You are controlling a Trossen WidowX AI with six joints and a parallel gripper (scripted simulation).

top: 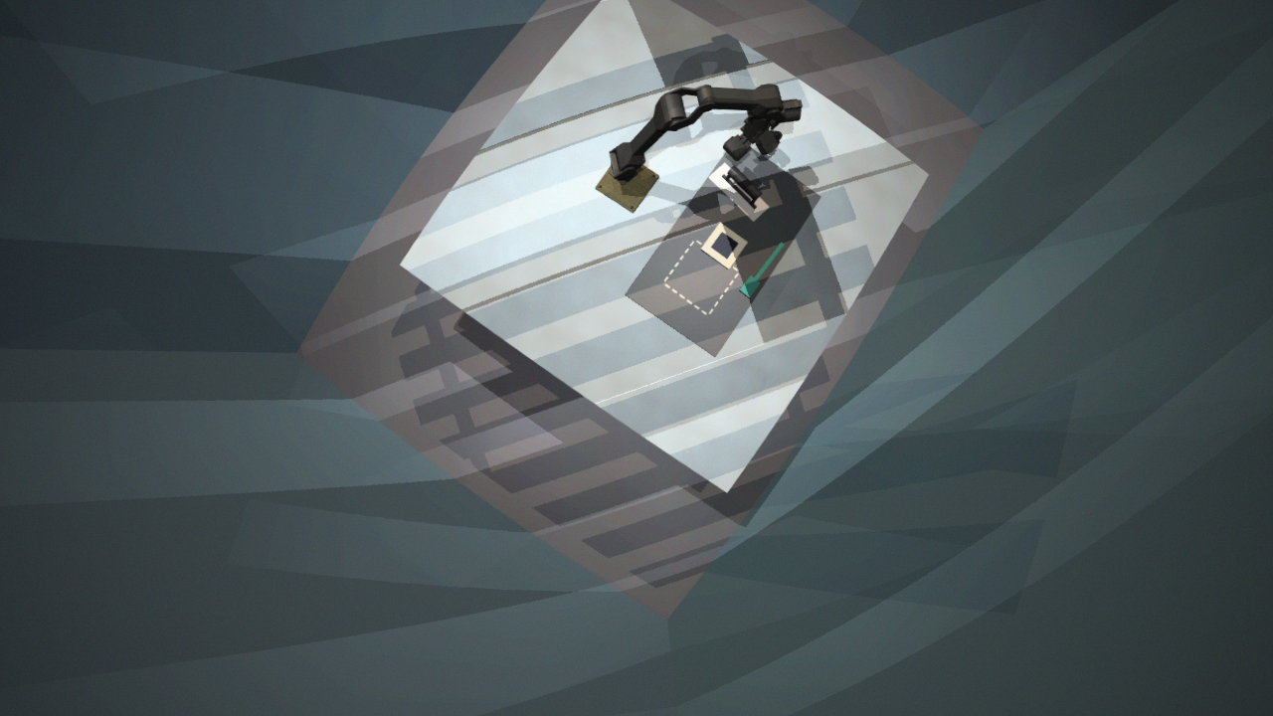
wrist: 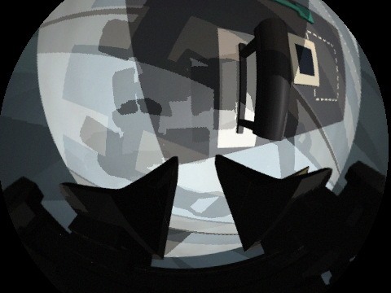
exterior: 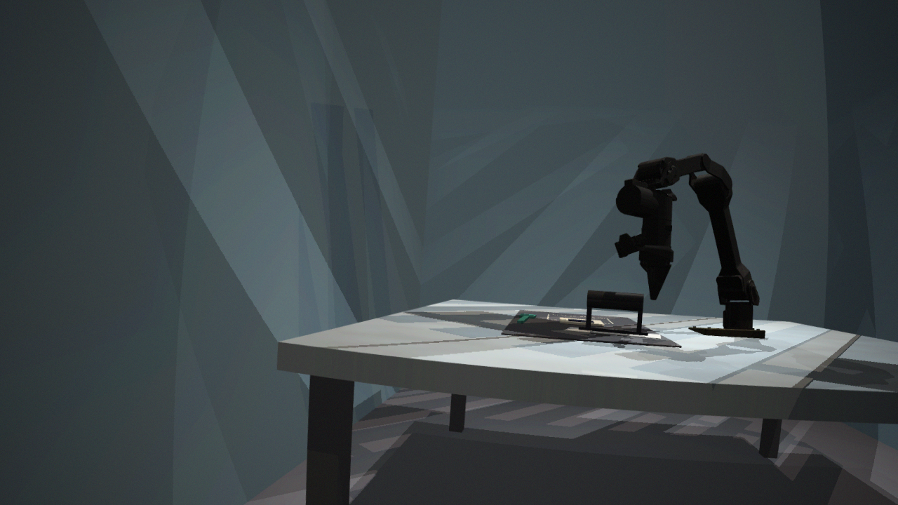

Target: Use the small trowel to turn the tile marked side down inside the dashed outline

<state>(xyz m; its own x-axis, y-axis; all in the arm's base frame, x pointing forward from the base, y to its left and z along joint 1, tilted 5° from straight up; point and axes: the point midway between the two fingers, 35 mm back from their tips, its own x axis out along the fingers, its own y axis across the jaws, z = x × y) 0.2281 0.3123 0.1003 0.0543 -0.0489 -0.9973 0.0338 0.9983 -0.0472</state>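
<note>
The trowel (top: 740,187) (exterior: 615,300) (wrist: 272,81) appears to be the pale flat blade with a raised black bar handle; it rests on the dark mat (top: 712,340). The cream tile (top: 723,246) (wrist: 305,61) lies flat, its dark square facing up. The tile overlaps one side of the dashed outline (top: 665,282) (wrist: 337,81). My gripper (top: 752,150) (exterior: 654,299) (wrist: 197,159) is partly open, with nothing between its fingers. It points down above the table, beside the trowel on the side toward the arm's base in the exterior view, with its tips near handle height.
A teal arrow-like shape (top: 764,268) (exterior: 526,318) (wrist: 303,11) lies beside the tile near the mat's edge. The arm's base plate (top: 634,200) (exterior: 728,332) is on the table. Hard-edged shadows cross the mat and table.
</note>
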